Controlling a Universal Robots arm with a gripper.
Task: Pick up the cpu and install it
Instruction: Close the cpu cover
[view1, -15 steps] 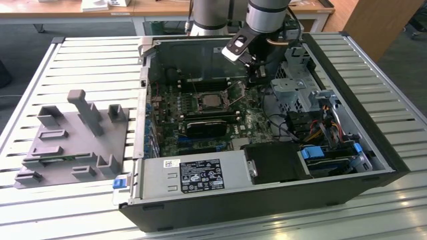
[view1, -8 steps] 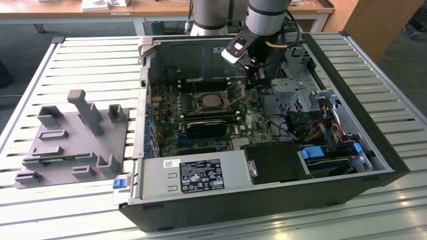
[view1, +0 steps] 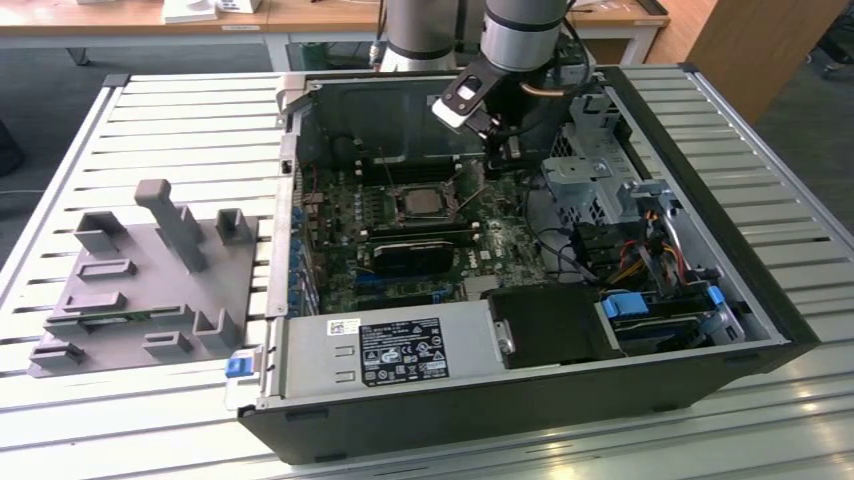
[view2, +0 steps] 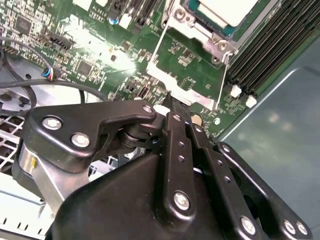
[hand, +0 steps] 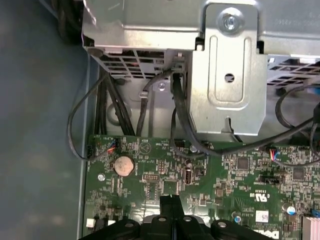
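Fingers (hand: 172, 210) of the gripper (view1: 497, 152) are pressed flat together in both wrist views, with nothing between them. The arm (view1: 521, 35) comes down from the far side of the scene in the exterior view and reaches into the open computer case (view1: 694, 290), its wrist upright so that the gripper hangs straight down low over the motherboard (view1: 400, 245), near the case's back wall and towards the exterior view's right of the socket (view1: 427, 203). In the second wrist view the closed gripper (view2: 167, 107) points at the green board just beside the socket's metal frame (view2: 192, 70).

The cpu (view1: 429, 202) lies flat in the socket near the middle of the motherboard, its silvery top facing up; in the second wrist view its pale top (view2: 227, 10) sits inside the frame, beside the dark memory slots (view2: 267, 47). It is square, so no long axis shows; its edges run in line with the socket's frame. The gripper is near it but apart from it.

On the slatted table (view1: 801, 200), to the exterior view's left of the case, stands a grey plastic tray (view1: 140, 290) with upright posts. The first wrist view shows a round coin battery (hand: 124, 165) on the board, black cables (hand: 182, 115) and a metal drive cage (hand: 227, 75).
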